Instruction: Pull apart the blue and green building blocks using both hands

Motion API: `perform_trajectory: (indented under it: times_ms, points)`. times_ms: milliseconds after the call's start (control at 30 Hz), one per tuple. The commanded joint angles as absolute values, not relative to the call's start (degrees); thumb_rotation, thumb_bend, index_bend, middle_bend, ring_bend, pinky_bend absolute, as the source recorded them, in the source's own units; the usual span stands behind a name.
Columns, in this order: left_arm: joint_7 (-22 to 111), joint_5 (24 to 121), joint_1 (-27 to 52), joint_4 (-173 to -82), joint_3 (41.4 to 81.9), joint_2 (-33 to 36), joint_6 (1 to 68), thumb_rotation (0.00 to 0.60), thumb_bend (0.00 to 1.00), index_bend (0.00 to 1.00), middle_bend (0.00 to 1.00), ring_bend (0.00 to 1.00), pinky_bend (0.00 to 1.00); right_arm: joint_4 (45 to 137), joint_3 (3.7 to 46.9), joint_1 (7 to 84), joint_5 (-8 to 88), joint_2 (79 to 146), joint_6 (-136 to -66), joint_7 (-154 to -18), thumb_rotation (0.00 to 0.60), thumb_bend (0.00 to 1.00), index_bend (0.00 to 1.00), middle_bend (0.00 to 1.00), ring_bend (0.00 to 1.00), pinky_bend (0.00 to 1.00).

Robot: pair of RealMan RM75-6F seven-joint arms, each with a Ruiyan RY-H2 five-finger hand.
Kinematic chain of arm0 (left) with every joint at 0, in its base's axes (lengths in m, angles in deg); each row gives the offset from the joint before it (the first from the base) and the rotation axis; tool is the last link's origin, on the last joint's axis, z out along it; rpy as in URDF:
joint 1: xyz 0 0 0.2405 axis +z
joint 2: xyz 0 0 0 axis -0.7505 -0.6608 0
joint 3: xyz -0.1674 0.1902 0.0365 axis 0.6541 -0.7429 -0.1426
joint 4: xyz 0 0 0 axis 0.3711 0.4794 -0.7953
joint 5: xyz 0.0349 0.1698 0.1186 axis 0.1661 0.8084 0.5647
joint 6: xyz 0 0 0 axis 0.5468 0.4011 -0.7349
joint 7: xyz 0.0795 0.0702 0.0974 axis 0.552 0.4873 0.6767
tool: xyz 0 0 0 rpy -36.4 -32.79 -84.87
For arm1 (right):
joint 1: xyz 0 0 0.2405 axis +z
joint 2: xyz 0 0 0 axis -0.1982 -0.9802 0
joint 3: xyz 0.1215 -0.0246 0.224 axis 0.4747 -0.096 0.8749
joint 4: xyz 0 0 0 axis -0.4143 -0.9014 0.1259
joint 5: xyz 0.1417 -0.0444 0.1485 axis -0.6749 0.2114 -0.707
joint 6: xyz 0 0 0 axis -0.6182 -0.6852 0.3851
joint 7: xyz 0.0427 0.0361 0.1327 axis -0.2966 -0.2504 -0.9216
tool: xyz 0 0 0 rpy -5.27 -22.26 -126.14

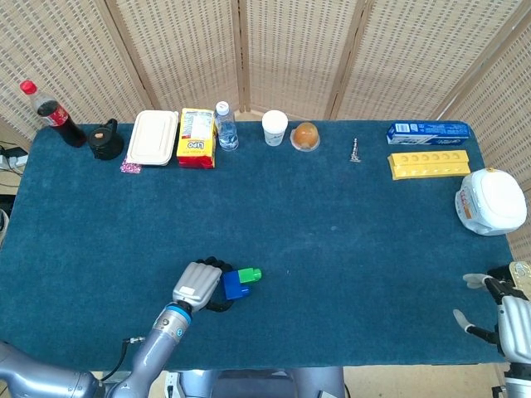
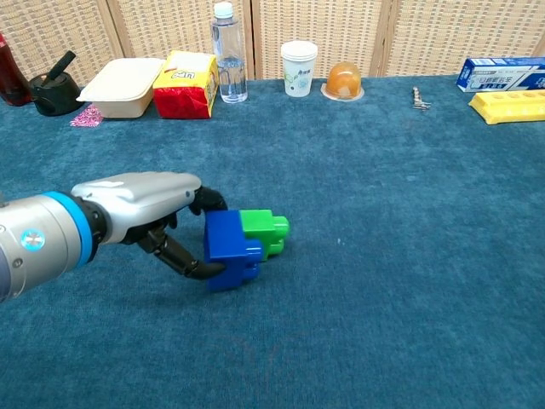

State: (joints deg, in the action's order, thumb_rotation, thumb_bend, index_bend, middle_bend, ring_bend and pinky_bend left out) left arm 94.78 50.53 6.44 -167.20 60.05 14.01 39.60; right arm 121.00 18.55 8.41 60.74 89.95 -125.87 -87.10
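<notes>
The blue block (image 2: 228, 247) and the green block (image 2: 266, 232) are joined, the green one sticking out to the right. In the head view the blue block (image 1: 234, 285) and the green block (image 1: 249, 274) lie near the table's front edge. My left hand (image 2: 140, 209) grips the blue block between thumb and fingers, and the pair still rests on the cloth. The same left hand (image 1: 196, 284) sits just left of the blocks in the head view. My right hand (image 1: 502, 308) is at the table's front right corner, fingers spread, holding nothing.
Along the back edge stand a cola bottle (image 1: 51, 113), a white lunch box (image 1: 153, 138), a yellow packet (image 1: 197, 138), a water bottle (image 1: 225, 126), a paper cup (image 1: 275, 128), a yellow tray (image 1: 429, 163) and a blue box (image 1: 427, 130). A white container (image 1: 490, 201) sits at the right edge.
</notes>
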Motion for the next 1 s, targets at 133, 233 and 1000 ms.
perform_trajectory:
  times_ms: [133, 233, 1000]
  points:
    - [92.1, 55.2, 3.2, -168.5, 60.3, 8.3, 32.3, 0.409, 0.42, 0.45, 0.31, 0.21, 0.31, 120.6, 18.6, 9.8, 61.2, 89.7, -123.4, -90.3, 0.600, 0.26, 0.34, 0.41, 0.38, 0.36]
    - [90.4, 57.6, 1.7, -167.9, 60.7, 6.5, 29.3, 0.406, 0.42, 0.45, 0.31, 0.21, 0.31, 119.8, 18.7, 10.9, 61.7, 90.4, -121.7, -93.5, 0.600, 0.26, 0.34, 0.41, 0.40, 0.38]
    - [58.8, 71.8, -2.7, -160.2, 70.3, 4.9, 18.5, 0.412, 0.43, 0.47, 0.33, 0.24, 0.33, 117.9, 18.9, 19.1, 61.0, 92.7, -107.8, -116.7, 0.600, 0.25, 0.34, 0.44, 0.48, 0.51]
